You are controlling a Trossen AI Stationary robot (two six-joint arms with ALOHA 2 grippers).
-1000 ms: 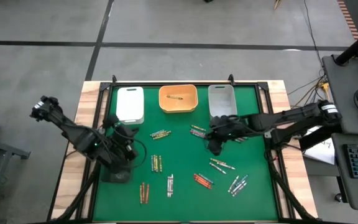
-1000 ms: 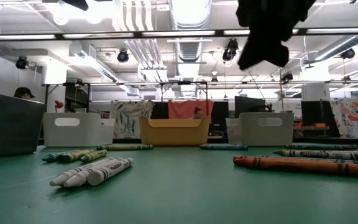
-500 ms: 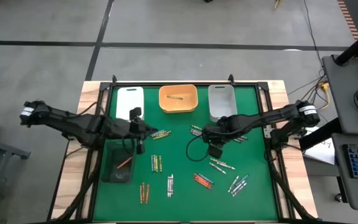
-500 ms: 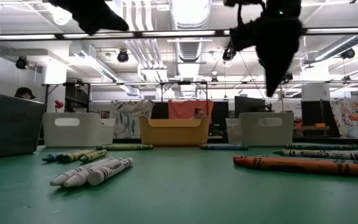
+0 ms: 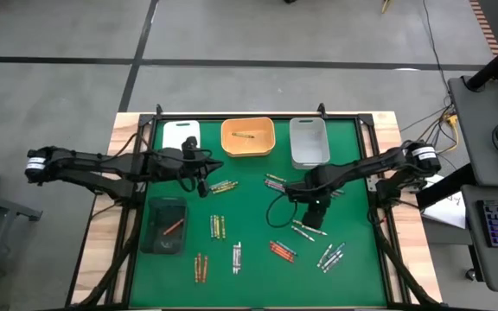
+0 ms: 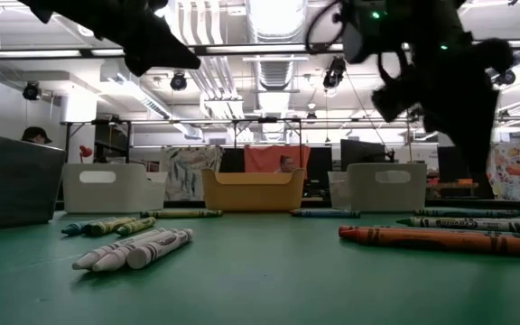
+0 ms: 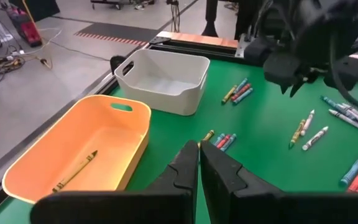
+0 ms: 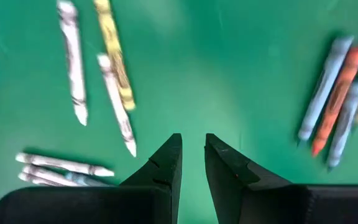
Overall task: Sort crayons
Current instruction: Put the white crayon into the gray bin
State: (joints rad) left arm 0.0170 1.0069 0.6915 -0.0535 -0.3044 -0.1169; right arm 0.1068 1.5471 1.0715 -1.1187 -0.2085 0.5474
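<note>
High view: right gripper (image 5: 311,218), fingers slightly parted and empty, hangs right of centre over loose crayons (image 5: 308,230), likely choosing one. Left gripper (image 5: 202,183), pinched shut, sits upper left near the orange tray (image 5: 248,149).

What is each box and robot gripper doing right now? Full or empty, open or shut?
Orange plastic bin: holds one yellow crayon.
Grey plastic bin: empty.
White plastic bin: partly hidden by the arm.
Black tray: holds one red crayon.
Left gripper: shut, empty.
Right gripper: open, empty, above the green mat.
</note>
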